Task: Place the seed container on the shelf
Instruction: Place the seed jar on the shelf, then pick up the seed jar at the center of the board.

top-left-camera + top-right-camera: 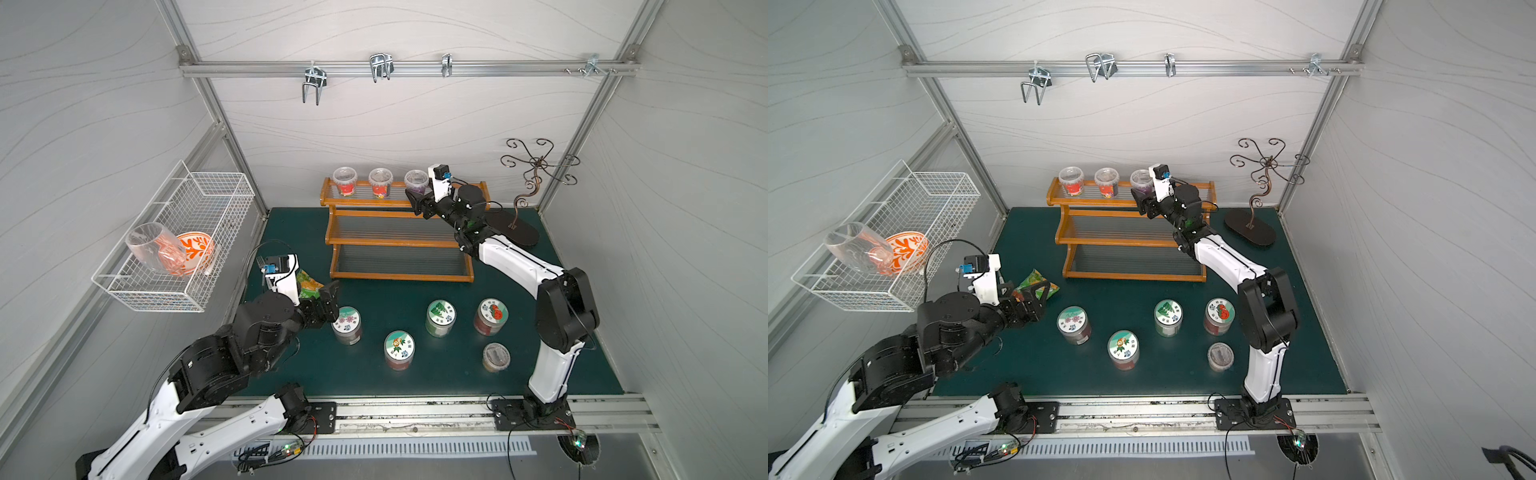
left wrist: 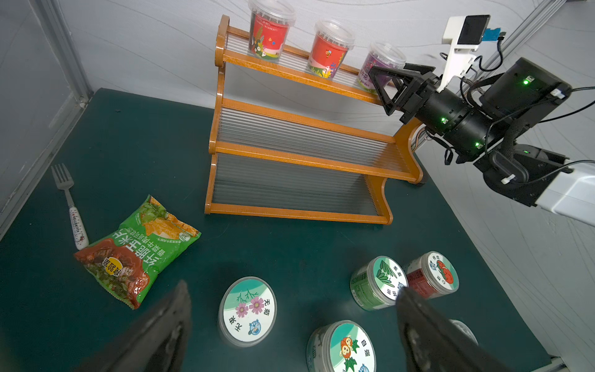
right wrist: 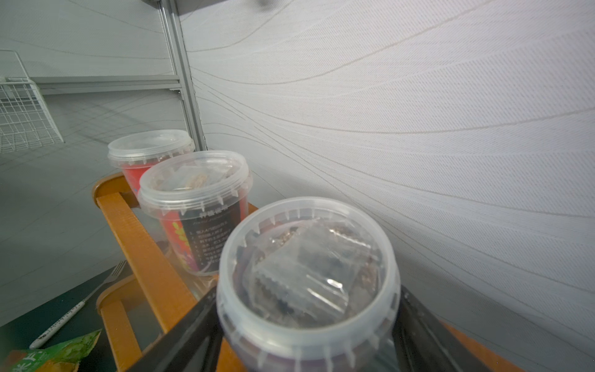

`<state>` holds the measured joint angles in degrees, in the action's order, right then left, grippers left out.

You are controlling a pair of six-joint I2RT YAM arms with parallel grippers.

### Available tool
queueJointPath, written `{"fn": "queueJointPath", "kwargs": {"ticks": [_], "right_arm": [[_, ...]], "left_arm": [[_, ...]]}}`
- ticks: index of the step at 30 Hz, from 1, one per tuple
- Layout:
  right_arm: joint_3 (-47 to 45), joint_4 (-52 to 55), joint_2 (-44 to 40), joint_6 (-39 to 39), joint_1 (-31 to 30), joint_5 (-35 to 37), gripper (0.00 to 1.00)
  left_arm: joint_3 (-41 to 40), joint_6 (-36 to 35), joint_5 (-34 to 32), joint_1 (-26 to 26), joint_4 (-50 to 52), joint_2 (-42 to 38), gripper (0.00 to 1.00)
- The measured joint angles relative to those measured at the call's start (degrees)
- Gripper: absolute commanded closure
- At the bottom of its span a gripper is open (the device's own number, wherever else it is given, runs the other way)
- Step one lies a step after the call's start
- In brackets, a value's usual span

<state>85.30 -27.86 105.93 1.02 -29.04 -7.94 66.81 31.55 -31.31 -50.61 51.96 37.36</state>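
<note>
Jaws of the right gripper (image 2: 394, 77) stand apart, one on each side of the seed container (image 3: 306, 264), a clear lidded tub with a purple label, upright on the top tier of the shelf (image 3: 145, 244). Beyond it, along the same tier, stand two red-labelled tubs (image 3: 193, 199). The container looks light, thin-walled and smooth, so it may flex or slip; the wall just under its ribbed lid collar seems the safest hold. Far off above the table jars (image 1: 347, 324), the left gripper (image 1: 332, 303) gapes wide.

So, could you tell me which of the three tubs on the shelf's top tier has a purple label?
The end tub between the jaws of the right gripper; the middle tub and the far tub are red-labelled.
</note>
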Motion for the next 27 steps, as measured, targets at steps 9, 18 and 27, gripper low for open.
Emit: {"fn": "queueJointPath", "kwargs": {"ticks": [9,18,27], "right_arm": [[-2.93,1.62,-3.1,0.92,0.02,-0.04,0.08],[-9.75,9.09,-12.5,0.98,0.02,-0.04,0.05],[-12.63,22.29,-26.29,1.03,0.02,0.46,0.03]], "left_arm": [[-0.04,0.0,0.0,0.02,0.02,0.15,0.0],[-1.79,0.02,0.66,0.0,0.07,0.57,0.0],[-1.79,1.99,6.32,0.02,0.17,2.71,0.0]]}}
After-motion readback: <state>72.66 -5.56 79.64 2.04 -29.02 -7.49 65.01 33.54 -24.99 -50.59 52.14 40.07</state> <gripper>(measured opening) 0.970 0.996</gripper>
